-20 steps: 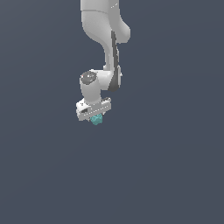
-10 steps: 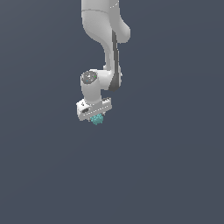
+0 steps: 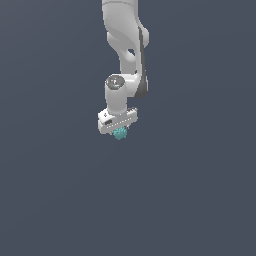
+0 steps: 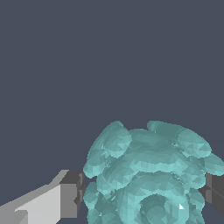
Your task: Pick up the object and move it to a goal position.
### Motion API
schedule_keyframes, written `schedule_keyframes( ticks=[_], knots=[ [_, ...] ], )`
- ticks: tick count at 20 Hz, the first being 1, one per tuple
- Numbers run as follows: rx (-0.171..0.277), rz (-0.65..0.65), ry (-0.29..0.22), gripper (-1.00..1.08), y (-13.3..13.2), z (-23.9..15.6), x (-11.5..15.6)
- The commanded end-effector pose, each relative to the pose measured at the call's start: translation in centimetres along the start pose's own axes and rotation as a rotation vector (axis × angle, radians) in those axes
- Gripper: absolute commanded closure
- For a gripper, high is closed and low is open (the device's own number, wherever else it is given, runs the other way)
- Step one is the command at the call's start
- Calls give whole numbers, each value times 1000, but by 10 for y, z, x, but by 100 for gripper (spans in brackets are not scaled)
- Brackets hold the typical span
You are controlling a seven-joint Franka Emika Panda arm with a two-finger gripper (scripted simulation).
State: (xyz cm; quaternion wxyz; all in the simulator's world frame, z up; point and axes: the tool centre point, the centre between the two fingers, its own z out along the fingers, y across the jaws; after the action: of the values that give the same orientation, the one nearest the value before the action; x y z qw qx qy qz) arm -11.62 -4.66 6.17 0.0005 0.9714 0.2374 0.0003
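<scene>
White arm point(image 3: 125, 45) reaching down from the exterior view's top, wrist bent, end effector point(image 3: 119, 131) pointing down, dark fingertips point(image 4: 72, 192) closed against both sides of the object point(image 4: 151, 175)

Object point(image 3: 119, 133): tiny teal lump, roughly round, much smaller than the white end effector point(image 3: 118, 131) above it. It sits directly under the end effector, partly hidden by it in the exterior view. Wrist view shows the object point(image 4: 148, 175) close up: bumpy, faceted lobes, turquoise, wedged between two dark finger pads point(image 4: 72, 192), touching both.
</scene>
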Motion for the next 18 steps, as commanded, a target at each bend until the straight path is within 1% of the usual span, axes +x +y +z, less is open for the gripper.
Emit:
schedule_keyframes(
  ticks=[1,4,12,18],
  knots=[
    [0,-1,0,108,-21,-9,7],
    [-1,-2,0,108,-50,-22,18],
    [-1,-2,-1,108,-139,-61,52],
    [-1,-2,-1,108,-191,-85,73]
  ],
)
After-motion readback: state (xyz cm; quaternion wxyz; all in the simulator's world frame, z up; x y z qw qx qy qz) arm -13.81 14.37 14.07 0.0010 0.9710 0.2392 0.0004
